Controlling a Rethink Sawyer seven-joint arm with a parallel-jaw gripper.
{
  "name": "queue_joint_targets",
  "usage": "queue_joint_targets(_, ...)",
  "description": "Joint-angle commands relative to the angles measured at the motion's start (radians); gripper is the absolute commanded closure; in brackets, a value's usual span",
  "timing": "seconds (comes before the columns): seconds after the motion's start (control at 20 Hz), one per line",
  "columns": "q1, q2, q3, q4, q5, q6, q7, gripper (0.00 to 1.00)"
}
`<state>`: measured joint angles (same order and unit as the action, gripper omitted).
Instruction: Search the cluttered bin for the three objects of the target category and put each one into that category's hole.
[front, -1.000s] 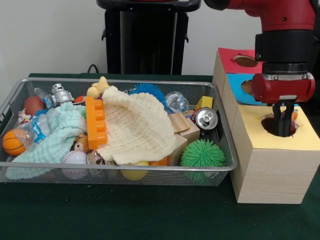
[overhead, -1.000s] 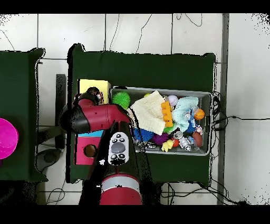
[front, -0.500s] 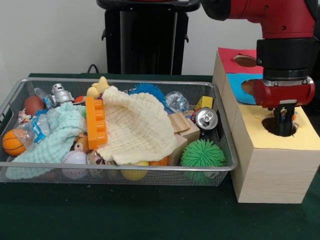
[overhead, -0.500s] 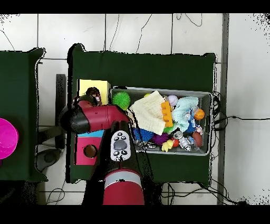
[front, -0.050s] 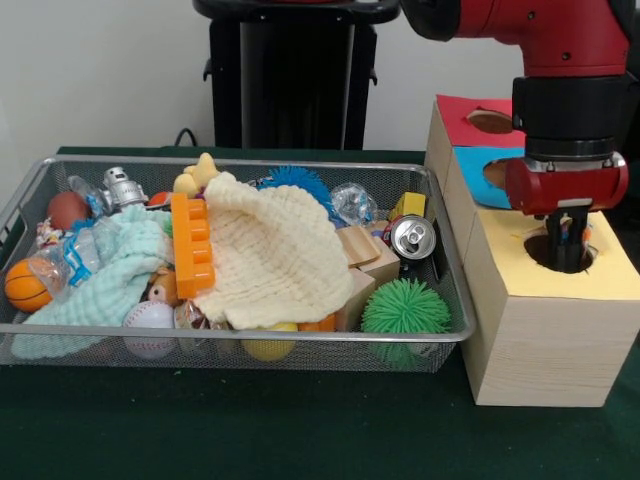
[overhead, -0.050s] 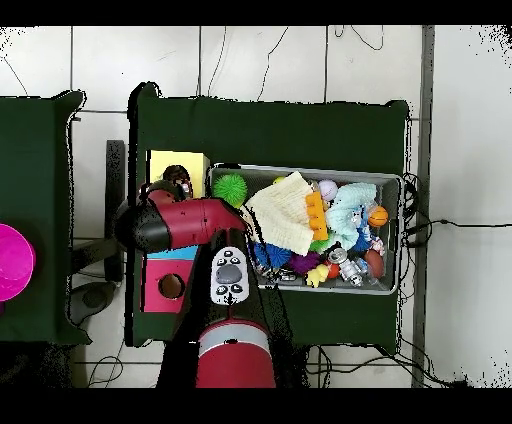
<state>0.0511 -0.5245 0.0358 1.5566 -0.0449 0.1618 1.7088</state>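
Green cloth (front, -0.050s: 250, 430) is spread over the table, with pale tiled floor seen around it from overhead and a plain light wall behind. The gripper (front, -0.050s: 565, 250) is hung with its tips sunk in the dark hole (front, -0.050s: 540, 252) of the yellow-topped section of the wooden box (front, -0.050s: 545, 340); it is closed, but whether anything is held cannot be told. Beside it, toward the arm-free side, the wire bin (front, -0.050s: 240, 345) is packed with clutter: a silver can (front, -0.050s: 412, 238) is tipped with its top facing the camera, just above a green spiky ball (front, -0.050s: 404, 307).
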Motion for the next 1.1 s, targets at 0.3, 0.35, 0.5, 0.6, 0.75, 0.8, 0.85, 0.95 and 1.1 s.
queue_joint_targets(0.3,0.034,-0.094,-0.006,-0.006,0.025,0.211,0.118,1.0)
queue_joint_targets(0.35,0.036,-0.103,-0.008,-0.016,0.025,0.235,0.112,1.0)
queue_joint_targets(0.5,0.04,-0.121,-0.016,-0.032,0.019,0.279,0.104,1.0)
queue_joint_targets(0.6,0.039,-0.126,-0.014,-0.032,0.016,0.284,0.104,1.0)
queue_joint_targets(0.75,0.037,-0.137,-0.018,-0.034,0.002,0.283,0.099,1.0)
queue_joint_targets(0.8,0.038,-0.14,-0.019,-0.034,-0.002,0.283,0.099,1.0)
queue_joint_targets(0.85,0.037,-0.142,-0.02,-0.031,-0.006,0.281,0.099,1.0)
queue_joint_targets(0.95,0.037,-0.146,-0.021,-0.025,-0.011,0.28,0.099,1.0)
queue_joint_targets(1.1,0.043,-0.148,-0.035,-0.029,-0.021,0.288,0.098,1.0)
